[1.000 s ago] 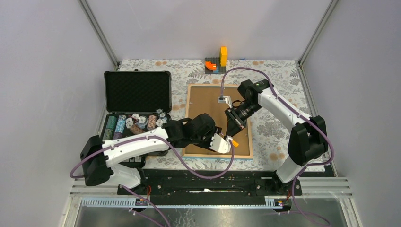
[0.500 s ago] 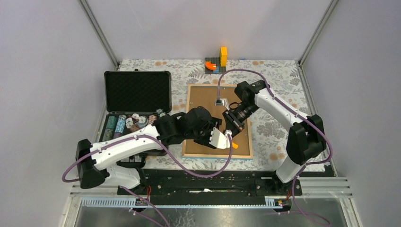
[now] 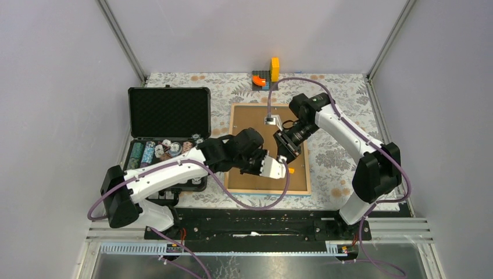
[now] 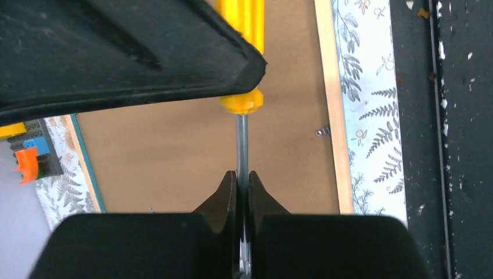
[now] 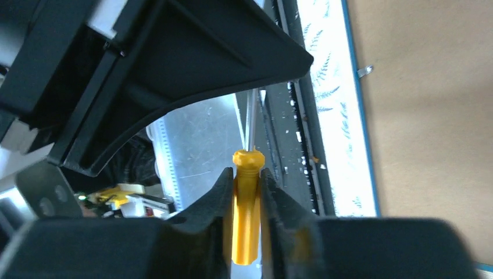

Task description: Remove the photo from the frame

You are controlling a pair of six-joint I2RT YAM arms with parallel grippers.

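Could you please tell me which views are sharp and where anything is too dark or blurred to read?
Top external: evenly lit and sharp, with only soft shadows. Left wrist: the frame is crisp, but the left pincer and right pincer are featureless black. Right wrist: the screwdriver is clear, its yellow handle brightly lit.

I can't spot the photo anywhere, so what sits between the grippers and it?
The frame lies back up; its brown back board, with a metal clip at the rim, covers whatever is inside. The left gripper is shut on a screwdriver and the right gripper is opening around its handle.
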